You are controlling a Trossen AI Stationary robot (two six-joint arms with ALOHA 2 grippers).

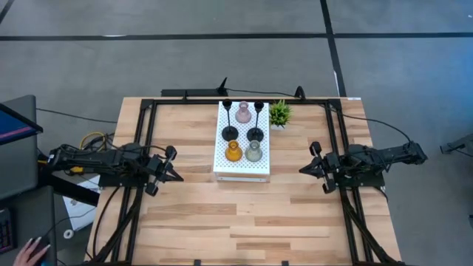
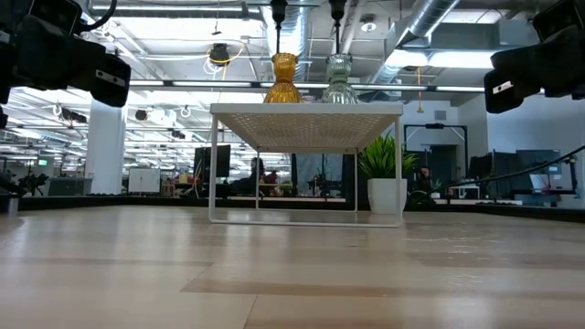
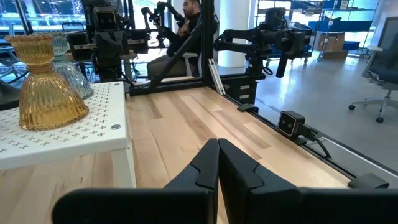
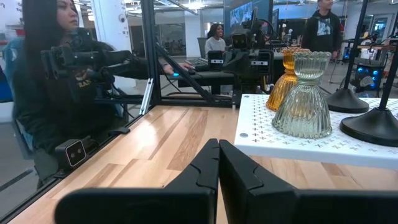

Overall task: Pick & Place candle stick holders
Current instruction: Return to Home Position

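Your left gripper [image 1: 175,176] and right gripper [image 1: 304,169] hang level either side of the shelf [image 1: 242,171] of candle holders [image 1: 233,151], aimed inward, fingers pressed together, both empty.

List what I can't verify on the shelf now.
Pink holder: low view, hidden beyond the shelf, amber holder and green holder.
Black holders: low view, bases hidden by the shelf; stems cut by the upper edge.
Left gripper and right gripper wait either side of it.

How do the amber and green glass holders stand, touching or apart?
Apart. The low view shows a clear gap between the amber holder and the green holder.
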